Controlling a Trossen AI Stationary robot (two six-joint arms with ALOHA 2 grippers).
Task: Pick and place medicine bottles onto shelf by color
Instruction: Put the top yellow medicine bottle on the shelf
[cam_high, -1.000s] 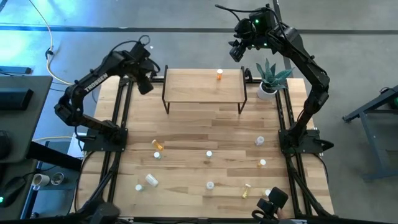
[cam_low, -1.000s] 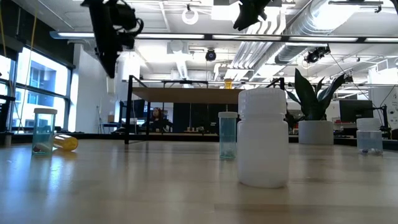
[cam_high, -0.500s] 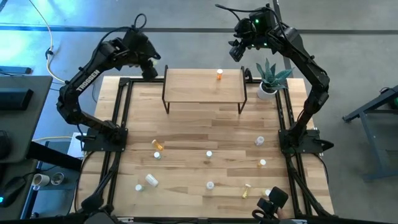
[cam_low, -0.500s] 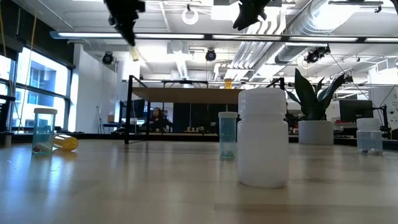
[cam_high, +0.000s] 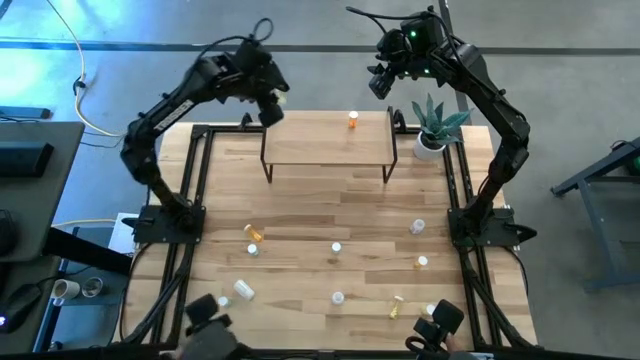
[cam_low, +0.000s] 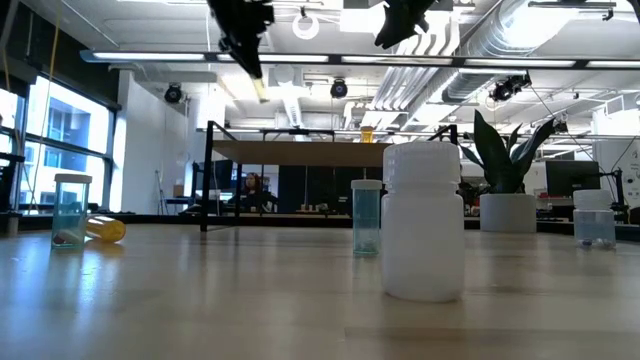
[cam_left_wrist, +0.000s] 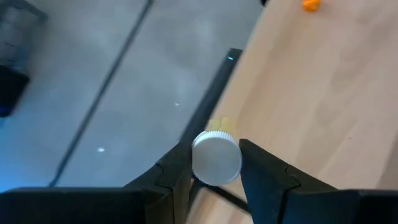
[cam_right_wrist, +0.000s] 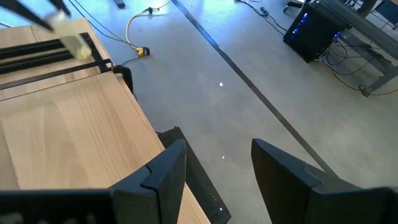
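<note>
The left hand (cam_left_wrist: 216, 169) is gripping a yellow bottle (cam_left_wrist: 216, 158) by its white cap, carrying it high above the shelf's (cam_high: 320, 140) left end at the tabletop's (cam_high: 330, 210) far edge, probably to keep it apart from the orange bottle (cam_high: 353, 120) standing near the shelf's right end. The right hand (cam_right_wrist: 217, 168) is waiting, fingers apart and empty, above the far right corner, while other bottles are lying scattered along the near half.

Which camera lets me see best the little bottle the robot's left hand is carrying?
The left wrist view: the yellow bottle, white cap toward the camera, sits pinched in the left gripper. The high view shows only a pale speck there, the low view a small sliver up high, and the right wrist view a blur.
</note>
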